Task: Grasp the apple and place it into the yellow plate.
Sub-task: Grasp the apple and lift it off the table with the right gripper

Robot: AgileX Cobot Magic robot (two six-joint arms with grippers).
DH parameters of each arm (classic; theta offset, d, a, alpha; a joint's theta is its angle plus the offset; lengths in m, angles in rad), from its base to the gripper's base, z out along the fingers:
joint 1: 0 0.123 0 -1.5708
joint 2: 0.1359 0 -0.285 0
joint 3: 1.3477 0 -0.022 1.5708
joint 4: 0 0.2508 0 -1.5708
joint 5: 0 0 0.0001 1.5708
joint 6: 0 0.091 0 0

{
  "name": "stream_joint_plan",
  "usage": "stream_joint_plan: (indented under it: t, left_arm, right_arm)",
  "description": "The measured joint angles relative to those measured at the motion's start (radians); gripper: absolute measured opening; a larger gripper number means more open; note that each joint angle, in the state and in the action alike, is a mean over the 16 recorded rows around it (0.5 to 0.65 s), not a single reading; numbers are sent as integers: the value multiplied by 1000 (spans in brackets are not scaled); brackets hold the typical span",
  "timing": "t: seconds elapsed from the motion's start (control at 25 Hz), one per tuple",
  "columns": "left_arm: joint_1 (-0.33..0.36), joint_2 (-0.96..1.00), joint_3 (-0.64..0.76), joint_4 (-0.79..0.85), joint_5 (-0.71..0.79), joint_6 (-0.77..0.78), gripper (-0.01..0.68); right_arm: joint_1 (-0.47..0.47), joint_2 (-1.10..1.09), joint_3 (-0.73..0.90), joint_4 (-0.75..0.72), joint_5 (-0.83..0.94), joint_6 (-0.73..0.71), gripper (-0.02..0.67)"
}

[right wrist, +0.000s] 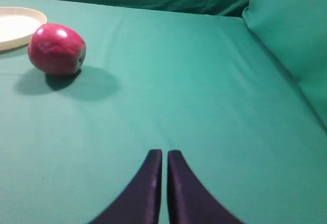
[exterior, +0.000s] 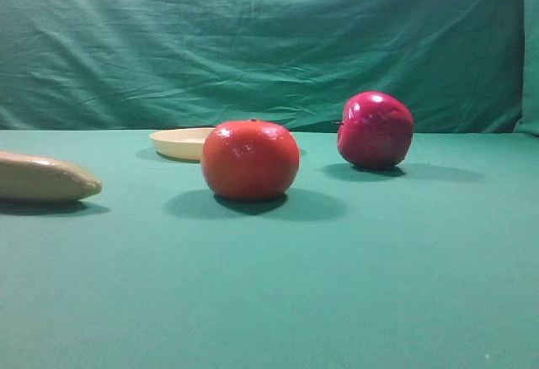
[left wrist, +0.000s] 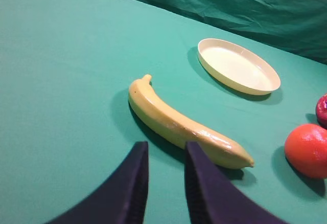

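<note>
While the right gripper sits clenched and empty at lower centre, the glossy crimson round apple, upper left, looks rigid and slippery, best pinched across its widest middle.

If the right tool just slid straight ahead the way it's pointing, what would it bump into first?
Probably nothing. The right tool is shut and points across bare green cloth toward the backdrop. The apple lies well off to its left, though depth is hard to judge.
</note>
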Motion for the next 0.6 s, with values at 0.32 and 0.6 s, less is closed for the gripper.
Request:
stream_joint_plan:
  t: [0.32, 0.6]
  left_arm:
    - [0, 0, 1, -21, 0, 0, 157]
    - [0, 0, 3, -43, 0, 0, 157]
  right_arm:
    - [0, 0, 0, 0, 0, 0, 0]
    - [0, 0, 0, 0, 0, 0, 0]
